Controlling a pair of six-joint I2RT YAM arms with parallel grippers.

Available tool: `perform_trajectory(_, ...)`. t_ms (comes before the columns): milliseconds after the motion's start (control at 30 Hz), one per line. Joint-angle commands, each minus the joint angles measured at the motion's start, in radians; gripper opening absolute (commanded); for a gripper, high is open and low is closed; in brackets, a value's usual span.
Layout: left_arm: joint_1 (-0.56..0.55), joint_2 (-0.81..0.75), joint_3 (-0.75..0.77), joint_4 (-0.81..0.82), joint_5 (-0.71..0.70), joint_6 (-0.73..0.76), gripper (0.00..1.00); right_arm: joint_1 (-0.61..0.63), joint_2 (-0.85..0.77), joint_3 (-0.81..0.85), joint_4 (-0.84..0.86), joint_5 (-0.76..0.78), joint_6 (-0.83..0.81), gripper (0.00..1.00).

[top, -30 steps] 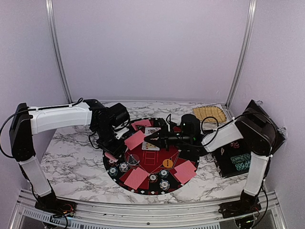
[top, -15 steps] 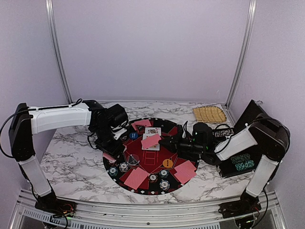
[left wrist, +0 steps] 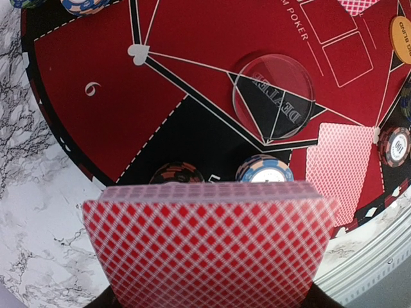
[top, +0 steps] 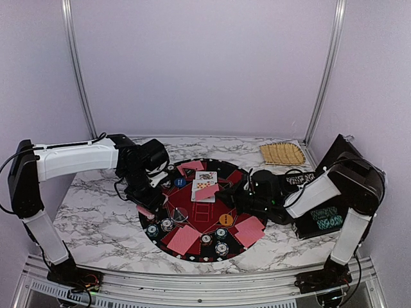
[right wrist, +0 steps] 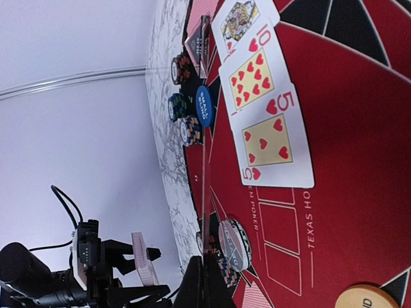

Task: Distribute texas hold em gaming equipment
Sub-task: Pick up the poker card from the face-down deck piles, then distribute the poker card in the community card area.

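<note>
My left gripper point(top: 149, 194) is shut on a deck of red-backed playing cards point(left wrist: 209, 244), which hides its fingers in the left wrist view. It hovers over the left rim of the mat point(top: 200, 218). My right gripper point(top: 222, 192) is shut on a single card point(top: 205, 191), seen edge-on as a thin line point(right wrist: 204, 160), above three face-up cards point(right wrist: 257, 96) on the mat. Nearby are a clear dealer button point(left wrist: 273, 96), a blue button point(right wrist: 203, 106), an orange button point(top: 225, 219) and poker chip stacks point(left wrist: 264, 172).
Face-down card pairs lie at the mat's front left point(top: 183, 239), front right point(top: 249, 230) and back point(top: 191, 166). A black case point(top: 324, 218) with chips stands at the right. A woven yellow mat point(top: 282, 153) lies at the back right.
The right gripper has drawn back to the right with the single card. The left arm has barely moved.
</note>
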Motion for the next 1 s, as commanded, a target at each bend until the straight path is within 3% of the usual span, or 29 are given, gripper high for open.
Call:
perform_trajectory(0, 0.007, -0.046, -0.013, -0.006, 0.001, 0.012, 0.33, 0.027, 0.052, 0.048, 0.01, 0.031, 0.057, 0.0)
perform_trajectory(967, 0.016, -0.066, -0.036, 0.01, 0.022, 0.013, 0.34, 0.054, 0.09, 0.078, -0.061, 0.001, 0.075, 0.0)
